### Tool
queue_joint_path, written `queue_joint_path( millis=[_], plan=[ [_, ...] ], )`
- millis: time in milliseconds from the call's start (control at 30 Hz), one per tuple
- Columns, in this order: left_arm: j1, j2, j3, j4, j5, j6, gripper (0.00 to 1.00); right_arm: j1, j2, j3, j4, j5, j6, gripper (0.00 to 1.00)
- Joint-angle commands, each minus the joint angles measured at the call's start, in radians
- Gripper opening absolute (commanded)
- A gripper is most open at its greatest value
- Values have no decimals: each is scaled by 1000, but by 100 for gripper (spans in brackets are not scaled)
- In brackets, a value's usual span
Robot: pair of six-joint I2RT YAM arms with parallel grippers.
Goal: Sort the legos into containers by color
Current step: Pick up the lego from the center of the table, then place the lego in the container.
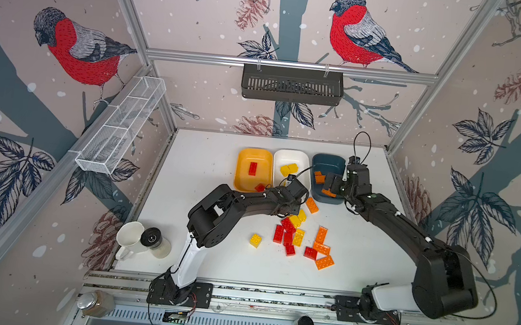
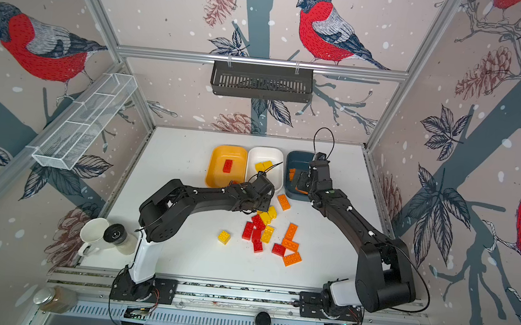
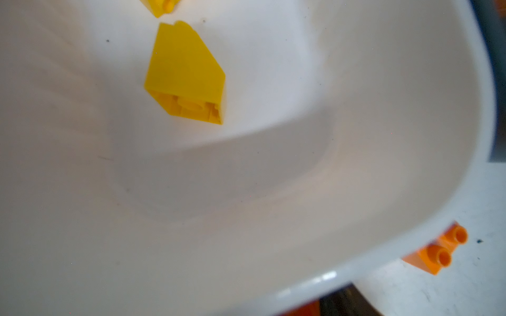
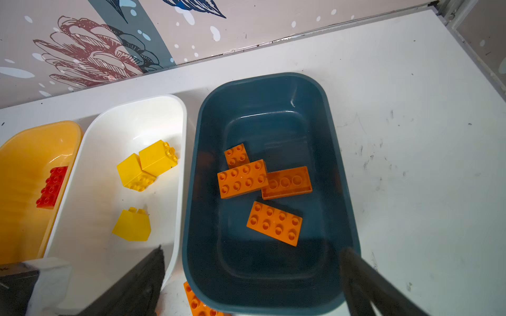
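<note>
Nearest, right by the left fingers, well short of the right ones: a loose heap of red, yellow and orange studded plastic bricks [image 1: 287, 237] on the white tabletop [image 1: 205, 170], with a lone square yellow brick [image 1: 255, 240] set apart on the left arm's side. Closer to the right fingers, a single long orange brick [image 1: 312, 205] on the table, just short of the trays' near rims and between the two grippers.

Left gripper [image 1: 293, 195]: hangs at the near end of the white rounded-rectangle plastic tray [image 3: 273, 191]. Fingers hidden under the wrist in both top views; they are apart. Beyond them in the tray, a sloped yellow brick [image 3: 186, 71], then two yellow cube bricks [image 4: 147, 167] touching each other.

Right gripper [image 4: 252, 250]: hangs over the near end of the dark teal-blue plastic tray [image 4: 339, 153], fingers [image 4: 364, 284] spread wide and clear of the bricks. Just beyond the tips, on the tray floor, four flat orange bricks [image 4: 242, 179]: three clustered and touching, one of those studs-down, the fourth nearest the fingers.

Past the white tray, away from the right fingers: the yellow-orange plastic tray [image 4: 24, 153], holding a long red brick [image 4: 52, 187]; a second red brick [image 1: 260, 187] at its near end, partly under the left arm.
</note>
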Motion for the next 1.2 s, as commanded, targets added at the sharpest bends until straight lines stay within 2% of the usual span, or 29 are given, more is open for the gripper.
queue_joint_path(
  millis=[0, 300, 467, 600, 700, 1000, 1033, 1100, 1167],
  plan=[
    [-7, -30, -31, -45, 29, 4, 56, 3, -12, -10, 27, 21, 16, 99],
    [-9, -219, -180, 53, 33, -31, 50, -18, -58, -76, 77, 33, 75, 99],
    [-8, -257, -146, 110, 72, -7, 50, -42, -126, -162, 135, 39, 121, 99],
    [-7, -176, -14, 136, 142, 43, 50, -76, -190, -210, 93, 37, 151, 99],
    [-8, -82, 125, 124, 184, 82, 49, -130, -232, -251, 87, -30, 184, 99],
    [0, 168, 488, 97, 253, 196, 51, -223, -343, -325, 61, -65, 211, 99],
    [0, 192, 534, 71, 253, 204, 54, -225, -350, -327, 61, -63, 213, 99],
    [0, 237, 641, -13, 247, 215, 68, -228, -359, -328, 63, -70, 206, 99],
    [0, 248, 683, -57, 260, 230, 79, -228, -359, -328, 65, -83, 197, 99]
  ],
)
